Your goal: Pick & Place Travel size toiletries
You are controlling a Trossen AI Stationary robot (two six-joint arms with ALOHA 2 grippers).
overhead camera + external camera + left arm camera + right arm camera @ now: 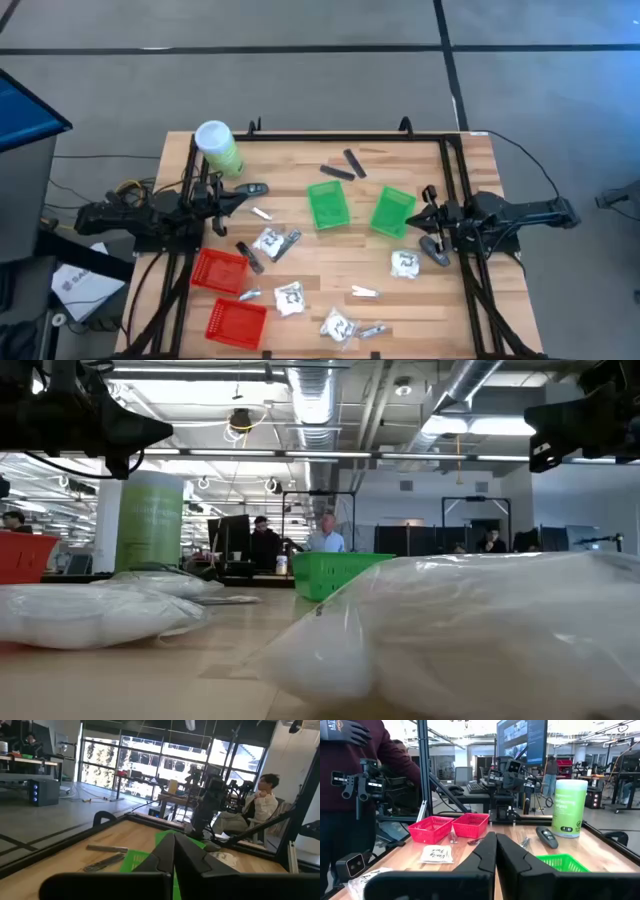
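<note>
Since nothing is getting picked up yet, both arms are just idling at the table's sides: left gripper point(243, 194) pinched fully shut on nothing at the left edge, right gripper point(409, 222) likewise closed and empty at the right edge.

Starting at the near edge, white crinkly packets point(338, 325) with black print are lying near center, one point(290, 297) a bit farther in and another point(404, 263) toward the right. Slim silvery sachets point(365, 292) are sitting among them. Two red baskets point(220, 270) are waiting near left. Midway, another packet point(268, 241) is lying with a dark grey stick point(250, 257) just beside it. Farther back two green baskets point(328, 205) are sitting in the middle, and dark sticks point(337, 172) are lying at the far side, with a light-green canister point(220, 148) standing far left.

My guess is the packets are feather-light, soft and slippery, so they'll be sliding or crumpling under a pinch; grabbing across a puffy middle or an edge seam seems best. Sachets are looking flat, so hard to get under.
</note>
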